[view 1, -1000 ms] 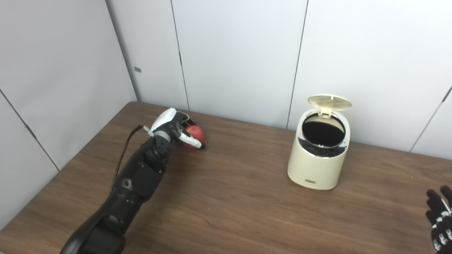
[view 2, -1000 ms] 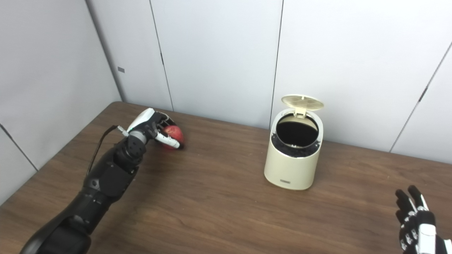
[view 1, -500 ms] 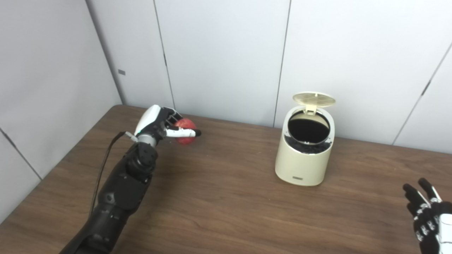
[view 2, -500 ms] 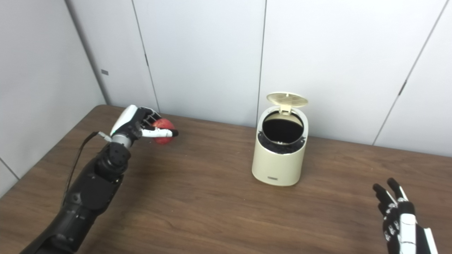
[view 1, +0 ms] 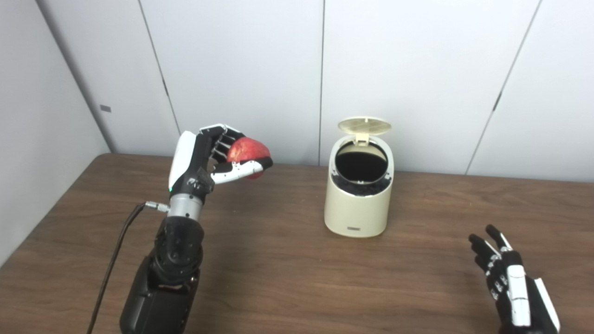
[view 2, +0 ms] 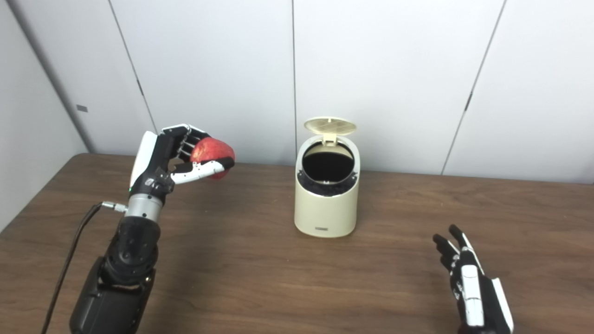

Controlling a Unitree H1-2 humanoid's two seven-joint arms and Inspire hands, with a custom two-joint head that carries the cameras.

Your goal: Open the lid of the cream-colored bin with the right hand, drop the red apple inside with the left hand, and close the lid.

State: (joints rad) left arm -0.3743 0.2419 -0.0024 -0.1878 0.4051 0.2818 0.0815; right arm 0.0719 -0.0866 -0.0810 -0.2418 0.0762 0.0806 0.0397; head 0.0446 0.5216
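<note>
**Already lifted: apple held clear of the bench**

The red apple is clasped in the left hand, raised above the bench's far left part, well apart from the cream-colored bin, whose lid stands open. Firm, smooth and roundish, it is judged best cupped around its widest part. The right hand hovers unclenched and empty near the front right edge.

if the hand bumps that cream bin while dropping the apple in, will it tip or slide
Probably slide rather than tip: the cream bin looks squat with a broad base flat on the table. It seems light plastic, so a knock could shift it. Its raised lid looks thin and may flap shut.
</note>
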